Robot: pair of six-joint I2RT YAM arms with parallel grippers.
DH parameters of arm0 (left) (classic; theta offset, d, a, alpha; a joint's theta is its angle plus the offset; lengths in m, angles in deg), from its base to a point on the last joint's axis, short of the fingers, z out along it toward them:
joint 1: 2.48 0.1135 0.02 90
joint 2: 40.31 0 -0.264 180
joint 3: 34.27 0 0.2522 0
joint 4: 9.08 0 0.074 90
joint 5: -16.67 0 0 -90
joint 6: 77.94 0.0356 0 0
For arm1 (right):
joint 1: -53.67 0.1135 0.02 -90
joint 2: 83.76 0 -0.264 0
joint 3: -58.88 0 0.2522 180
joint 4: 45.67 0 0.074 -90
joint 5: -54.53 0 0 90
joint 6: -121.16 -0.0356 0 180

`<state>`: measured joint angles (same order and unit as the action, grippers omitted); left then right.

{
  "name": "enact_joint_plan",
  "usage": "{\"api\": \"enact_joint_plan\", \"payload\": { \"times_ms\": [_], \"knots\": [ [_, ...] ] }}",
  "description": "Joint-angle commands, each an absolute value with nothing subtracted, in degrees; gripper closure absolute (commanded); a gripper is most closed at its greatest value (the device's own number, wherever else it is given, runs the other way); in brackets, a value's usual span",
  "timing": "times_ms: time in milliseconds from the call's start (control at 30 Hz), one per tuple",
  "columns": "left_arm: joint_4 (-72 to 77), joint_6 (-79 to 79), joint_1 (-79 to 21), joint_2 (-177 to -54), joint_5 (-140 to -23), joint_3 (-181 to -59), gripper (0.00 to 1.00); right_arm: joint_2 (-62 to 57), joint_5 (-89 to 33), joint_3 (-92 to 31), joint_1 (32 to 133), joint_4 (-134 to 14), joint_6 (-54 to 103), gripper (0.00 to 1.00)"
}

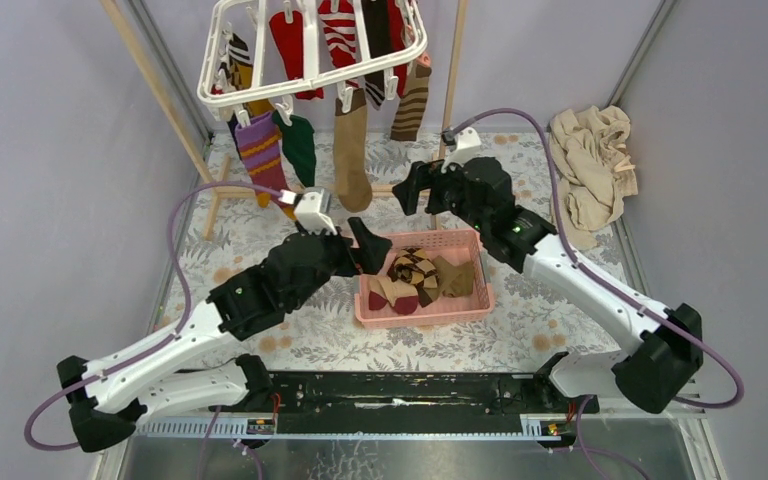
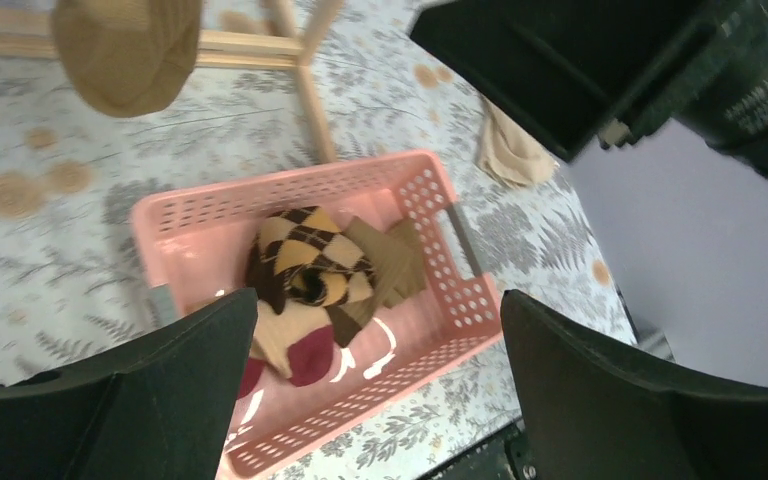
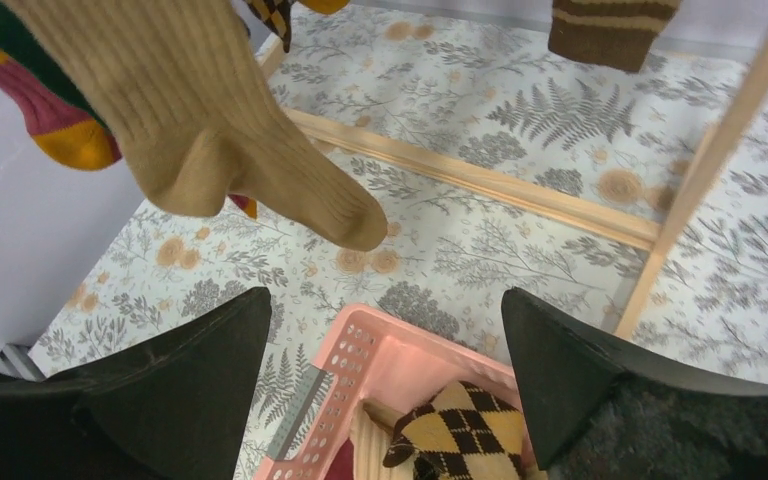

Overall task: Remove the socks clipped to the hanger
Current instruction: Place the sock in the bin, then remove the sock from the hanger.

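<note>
The left gripper (image 2: 378,305) is parked over the pink basket (image 1: 422,313) with its fingers spread right out and nothing between them; there are just an argyle sock (image 2: 305,255) and a few others lying in the basket underneath. The right gripper (image 3: 385,300) is wide open and empty too. Plenty of socks are clipped to the white hanger (image 1: 311,55) up at the back, above and beyond both arms. The one that matters looks like the tan sock (image 3: 210,130). It hangs straight down with its long axis vertical, toe end lowest, a bit left of the right gripper and above it. The right arm looks like the nearer one and already faces it, so it'd probably need to go up and left and pinch across the foot.
</note>
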<state>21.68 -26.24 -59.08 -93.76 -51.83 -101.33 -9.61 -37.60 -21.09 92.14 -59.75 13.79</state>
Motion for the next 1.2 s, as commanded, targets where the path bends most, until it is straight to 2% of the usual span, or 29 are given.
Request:
{"api": "enact_joint_plan", "payload": {
  "times_ms": [0, 200, 400, 667, 1167],
  "knots": [
    [31.7, -32.8, -59.4, -90.4, -37.4, -99.9, 0.01, -6.4, -39.8, -22.9, 97.5, -49.8, 19.1, 0.08],
    [38.7, -38.8, -59.4, -86.1, -28.8, -97.9, 0.02, -0.4, -51.9, -27.0, 104.5, -47.4, 21.0, 0.06],
    [41.2, -41.5, -59.4, -80.0, -25.6, -96.5, 0.01, 5.3, -52.9, -26.1, 105.9, -39.2, 20.0, 0.04],
    [42.7, -41.1, -59.4, -80.0, -25.1, -97.6, 0.01, 8.9, -55.4, -21.3, 106.8, -29.0, 19.5, 0.03],
    [42.2, -40.6, -59.4, -79.1, -25.2, -97.0, 0.02, 12.4, -61.8, -19.9, 110.5, -21.9, 17.4, 0.0]
  ]
}}
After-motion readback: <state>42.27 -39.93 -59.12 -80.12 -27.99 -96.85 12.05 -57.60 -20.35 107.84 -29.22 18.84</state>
